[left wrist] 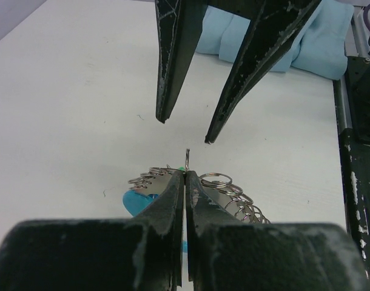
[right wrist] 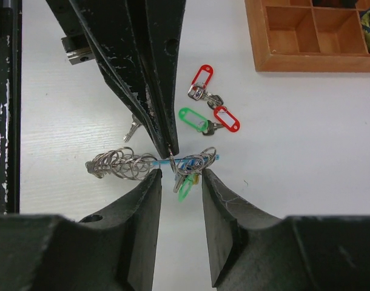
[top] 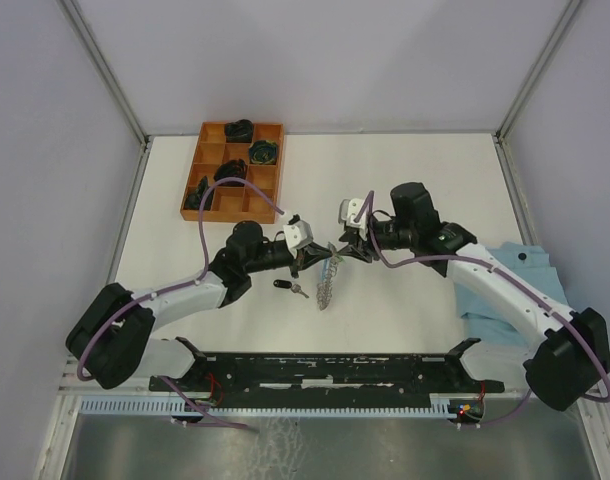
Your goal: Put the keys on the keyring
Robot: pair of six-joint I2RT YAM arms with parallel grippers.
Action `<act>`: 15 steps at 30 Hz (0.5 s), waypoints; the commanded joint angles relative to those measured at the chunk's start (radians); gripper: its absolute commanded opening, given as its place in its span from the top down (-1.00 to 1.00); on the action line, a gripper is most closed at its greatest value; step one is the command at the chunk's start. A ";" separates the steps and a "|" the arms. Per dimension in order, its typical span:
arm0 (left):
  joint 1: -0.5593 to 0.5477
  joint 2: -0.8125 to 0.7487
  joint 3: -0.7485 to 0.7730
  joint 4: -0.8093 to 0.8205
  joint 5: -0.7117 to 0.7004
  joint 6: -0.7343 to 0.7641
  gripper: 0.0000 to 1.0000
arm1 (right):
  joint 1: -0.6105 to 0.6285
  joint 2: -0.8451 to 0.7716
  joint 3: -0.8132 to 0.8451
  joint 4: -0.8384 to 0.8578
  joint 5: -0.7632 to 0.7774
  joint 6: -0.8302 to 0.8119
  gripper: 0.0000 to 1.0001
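Note:
The keyring [right wrist: 121, 163], a floppy run of silver coils with a light-blue sleeve [right wrist: 194, 159], hangs over the white table between both grippers; it also shows in the top view [top: 328, 280]. A green tag [right wrist: 186, 188] dangles from it. My left gripper [left wrist: 185, 176] is shut on a thin ring of the keyring, and it also shows in the right wrist view [right wrist: 171, 148]. My right gripper [right wrist: 180, 176] is open, and its jaws are just short of the held ring. Loose keys lie beyond: a red tag [right wrist: 201, 77], a green tag [right wrist: 191, 117], another red tag [right wrist: 226, 118].
A black-tagged key [top: 288, 287] lies by the left gripper. A wooden compartment tray [top: 207, 168] with dark items stands at the back left. A light-blue cloth [top: 515, 275] lies under the right arm. A black rail [top: 325, 368] runs along the near edge.

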 commanded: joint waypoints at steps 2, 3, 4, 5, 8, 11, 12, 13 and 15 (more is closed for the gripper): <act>-0.001 -0.049 0.069 -0.051 0.019 0.063 0.95 | -0.002 0.030 0.066 -0.061 -0.087 -0.160 0.19; -0.001 -0.053 0.072 -0.062 0.019 0.068 0.95 | -0.002 0.037 0.069 -0.065 -0.090 -0.168 0.19; -0.001 -0.056 0.076 -0.071 0.019 0.071 0.95 | -0.002 0.044 0.071 -0.067 -0.096 -0.176 0.20; -0.001 -0.059 0.081 -0.083 0.019 0.074 0.95 | -0.001 0.052 0.074 -0.067 -0.102 -0.181 0.20; -0.003 -0.062 0.093 -0.108 0.019 0.082 0.95 | 0.000 0.076 0.087 -0.067 -0.116 -0.187 0.26; -0.003 -0.066 0.096 -0.117 0.019 0.086 0.95 | 0.000 0.100 0.096 -0.065 -0.128 -0.189 0.29; -0.003 -0.066 0.098 -0.117 0.021 0.086 0.95 | 0.000 0.105 0.099 -0.062 -0.130 -0.189 0.31; -0.003 -0.066 0.099 -0.118 0.022 0.086 0.95 | 0.001 0.110 0.099 -0.061 -0.130 -0.190 0.32; -0.005 -0.066 0.100 -0.119 0.026 0.087 0.95 | 0.001 0.118 0.102 -0.061 -0.130 -0.193 0.37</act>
